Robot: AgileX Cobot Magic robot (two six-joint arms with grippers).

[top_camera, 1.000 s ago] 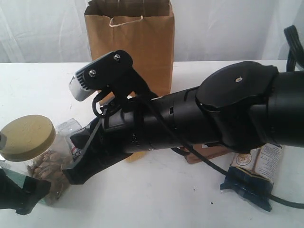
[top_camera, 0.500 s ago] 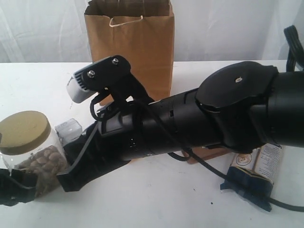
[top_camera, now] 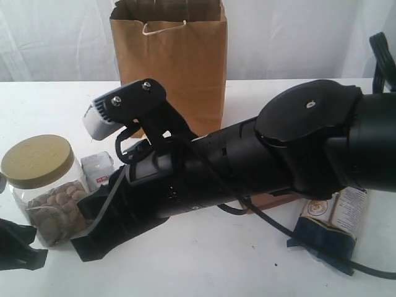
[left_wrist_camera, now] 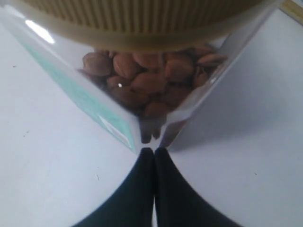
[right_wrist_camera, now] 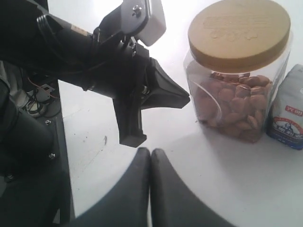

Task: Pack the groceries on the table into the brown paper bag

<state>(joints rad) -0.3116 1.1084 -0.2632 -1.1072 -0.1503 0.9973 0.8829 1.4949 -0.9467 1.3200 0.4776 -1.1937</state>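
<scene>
White tabletop fills the scene, with a pale curtain behind it. Every place below is given relative to the yellow-lidded clear jar, which stands upright on the table and is full of almonds.

Nearest the viewer, in front of the jar, is the left gripper. Its two black fingers are nearly closed with nothing to be seen between them. Their tips sit just short of one corner of the jar, low down by its base. Whether they touch the plastic cannot be told. The jar is outside the fingers, so it is not gripped and seems to stand free on the table.

Just beside the jar, the right gripper points towards it on a thick black arm that crosses the middle of the picture. Its fingers are pressed together and hold nothing.

Close behind the jar stands a small white-blue carton, upright.

Well to the side of the jar, beyond the arm, a long dark-blue/cream packet lies flat. An edge of the copper-brown pouch shows under the arm.

Farthest back, well behind the jar, the brown paper bag stands upright with its mouth open and a cord handle hanging down its front, likely set that way so items can be lowered in from above. No grocery can be seen in it.
</scene>
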